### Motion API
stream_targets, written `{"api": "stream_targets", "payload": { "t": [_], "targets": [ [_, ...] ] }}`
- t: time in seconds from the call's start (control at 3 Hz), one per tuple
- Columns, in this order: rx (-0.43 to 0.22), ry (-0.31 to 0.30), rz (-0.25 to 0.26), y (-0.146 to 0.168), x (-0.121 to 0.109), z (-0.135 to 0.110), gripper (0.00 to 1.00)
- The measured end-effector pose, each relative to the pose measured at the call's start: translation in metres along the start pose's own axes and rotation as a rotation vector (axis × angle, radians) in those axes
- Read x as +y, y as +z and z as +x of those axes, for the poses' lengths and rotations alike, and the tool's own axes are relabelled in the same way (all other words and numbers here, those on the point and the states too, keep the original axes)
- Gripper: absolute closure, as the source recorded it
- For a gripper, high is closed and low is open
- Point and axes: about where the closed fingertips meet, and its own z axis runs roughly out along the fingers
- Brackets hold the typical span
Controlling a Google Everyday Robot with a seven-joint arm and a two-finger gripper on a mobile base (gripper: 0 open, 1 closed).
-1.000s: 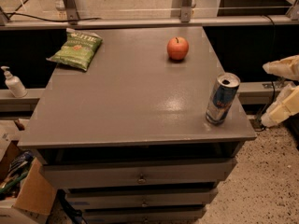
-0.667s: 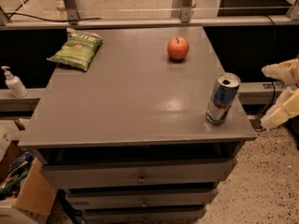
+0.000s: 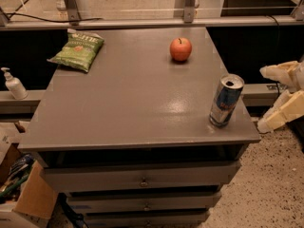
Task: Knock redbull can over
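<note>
The redbull can (image 3: 226, 100) stands upright near the front right corner of the grey table top (image 3: 128, 94). It is slim, silver and blue, with a silver pull-tab top. My gripper (image 3: 270, 99) is at the right edge of the view, off the table's right side and a little beyond the can. Its two pale fingers (image 3: 281, 113) are spread apart with nothing between them. The gripper does not touch the can.
A red apple (image 3: 181, 49) sits at the back right of the table. A green chip bag (image 3: 77, 51) lies at the back left. A soap dispenser (image 3: 14, 84) stands on a ledge to the left. Drawers (image 3: 142, 180) are below the top. A cardboard box (image 3: 23, 194) is at lower left.
The gripper has shifted very slightly at the right edge. The can, apple and bag have not moved.
</note>
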Motion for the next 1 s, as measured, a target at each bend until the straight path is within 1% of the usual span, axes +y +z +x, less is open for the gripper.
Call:
{"api": "stream_targets", "payload": {
  "t": [0.33, 0.67, 1.0],
  "targets": [
    [-0.096, 0.018, -0.009, 0.008, 0.0, 0.0, 0.0],
    [-0.204, 0.036, -0.031, 0.025, 0.002, -0.003, 0.0],
    [-0.282, 0.045, -0.062, 0.045, 0.002, -0.013, 0.0]
  ]
}}
